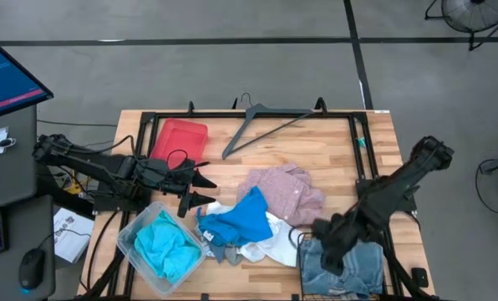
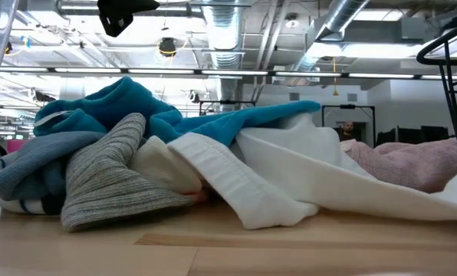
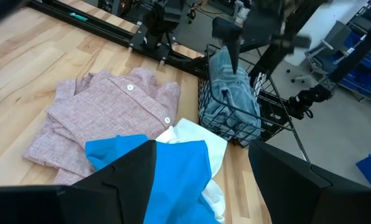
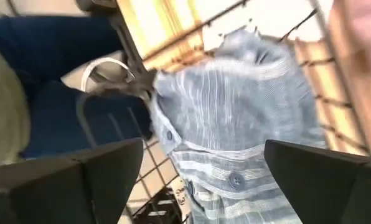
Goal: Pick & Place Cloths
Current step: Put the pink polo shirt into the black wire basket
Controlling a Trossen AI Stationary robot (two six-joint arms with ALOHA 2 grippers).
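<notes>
A pile of cloths lies mid-table: a pale pink shirt, a deeper blue cloth over a white one, and a grey piece at the pile's near side. A bright turquoise cloth fills a clear bin at the near left. The blue-striped shirt lies bunched in a black wire basket at the near right. My right gripper hangs open above that shirt, clear of it. My left gripper is open, left of the pile, with nothing between its fingers.
A red tray sits at the far left and a grey hanger lies along the far edge. A black frame rail runs around the work area. Bare wood shows between the hanger and the pink shirt.
</notes>
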